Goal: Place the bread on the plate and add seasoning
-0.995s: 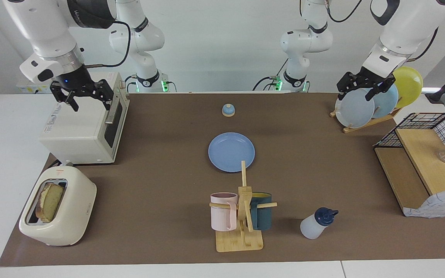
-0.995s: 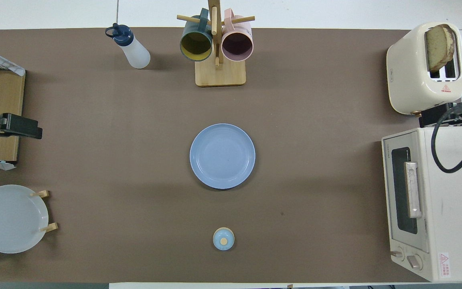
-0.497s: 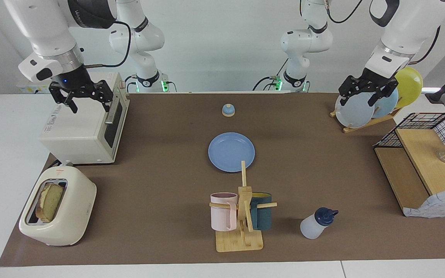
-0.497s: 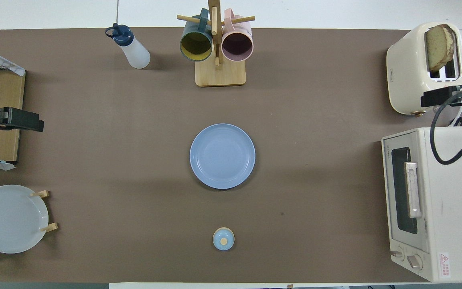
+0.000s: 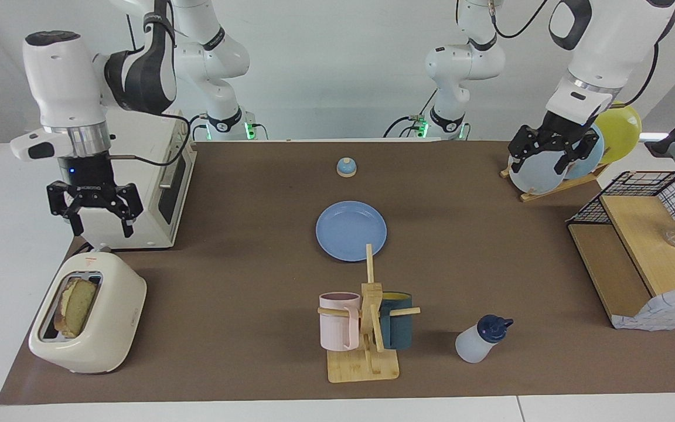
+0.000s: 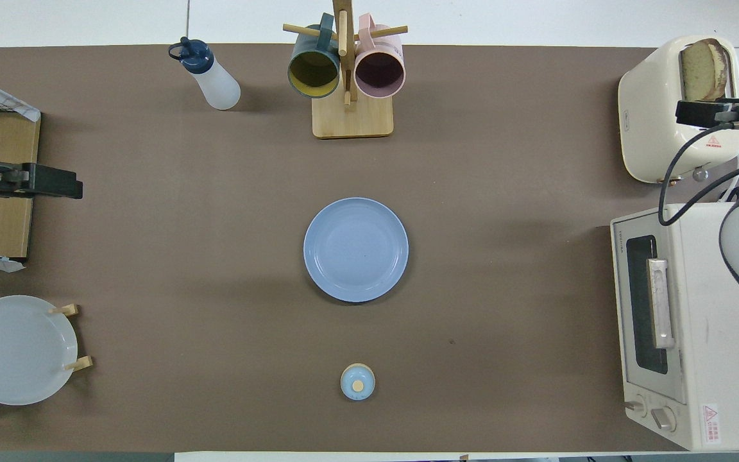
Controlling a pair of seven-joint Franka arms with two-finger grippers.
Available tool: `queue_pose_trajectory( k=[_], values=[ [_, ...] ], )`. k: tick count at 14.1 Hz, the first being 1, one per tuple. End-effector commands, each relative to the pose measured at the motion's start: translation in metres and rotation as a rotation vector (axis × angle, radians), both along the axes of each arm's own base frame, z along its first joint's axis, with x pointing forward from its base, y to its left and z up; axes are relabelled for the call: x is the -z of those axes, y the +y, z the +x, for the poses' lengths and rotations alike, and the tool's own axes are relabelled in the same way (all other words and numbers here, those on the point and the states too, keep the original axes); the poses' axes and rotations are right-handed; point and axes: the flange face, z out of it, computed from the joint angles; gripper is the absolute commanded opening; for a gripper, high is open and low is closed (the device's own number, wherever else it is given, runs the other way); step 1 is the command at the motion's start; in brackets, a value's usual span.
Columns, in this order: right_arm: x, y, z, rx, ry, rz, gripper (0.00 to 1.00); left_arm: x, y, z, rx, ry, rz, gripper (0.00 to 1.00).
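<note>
The bread (image 5: 77,305) (image 6: 700,74) stands upright in a slot of the cream toaster (image 5: 109,334) at the right arm's end of the table. The blue plate (image 5: 351,230) (image 6: 355,249) lies bare at mid-table. The seasoning (image 5: 478,341) (image 6: 212,77), a whitish bottle with a navy cap, stands beside the mug rack, farther from the robots than the plate. My right gripper (image 5: 100,225) hangs open and holds nothing, over the toaster. My left gripper (image 5: 539,161) is open and holds nothing, up by the wire-and-wood shelf.
A white toaster oven (image 5: 132,199) sits nearer the robots than the toaster. A wooden mug rack (image 5: 367,351) holds a pink and a teal mug. A small blue bell (image 5: 346,167) stands near the robots. A plate rack (image 5: 554,186) and a wire-and-wood shelf (image 5: 636,246) fill the left arm's end.
My right gripper has swung from above the toaster oven's top down toward the toaster, still open. My left gripper shifted slightly by the wire-and-wood shelf. Nothing on the table moved.
</note>
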Motion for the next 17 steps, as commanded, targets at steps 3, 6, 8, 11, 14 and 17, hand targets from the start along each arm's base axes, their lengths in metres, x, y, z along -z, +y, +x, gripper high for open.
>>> queue_pose_trajectory(
  k=[3,6,8,11,14,17],
  values=[
    [0.024,-0.034,0.031,-0.032,-0.04,-0.043,1.0,0.08,-0.032,0.007,0.014,-0.167,-0.031,1.0],
    [0.046,-0.044,0.036,-0.041,-0.033,-0.031,1.0,0.147,-0.066,0.037,0.06,-0.207,-0.023,1.0],
    [0.062,-0.051,0.04,-0.072,-0.013,-0.057,0.85,0.184,-0.08,0.05,0.078,-0.233,0.006,1.0],
    [0.069,-0.057,0.042,-0.147,-0.012,-0.113,0.73,0.224,-0.102,0.063,0.063,-0.218,-0.003,1.0],
    [0.069,-0.067,0.04,-0.148,-0.011,-0.122,0.43,0.258,-0.125,0.079,-0.008,-0.236,-0.034,1.0],
    [0.069,-0.069,0.04,-0.144,-0.011,-0.122,0.08,0.27,-0.139,0.094,-0.079,-0.241,-0.055,1.0]
  ],
)
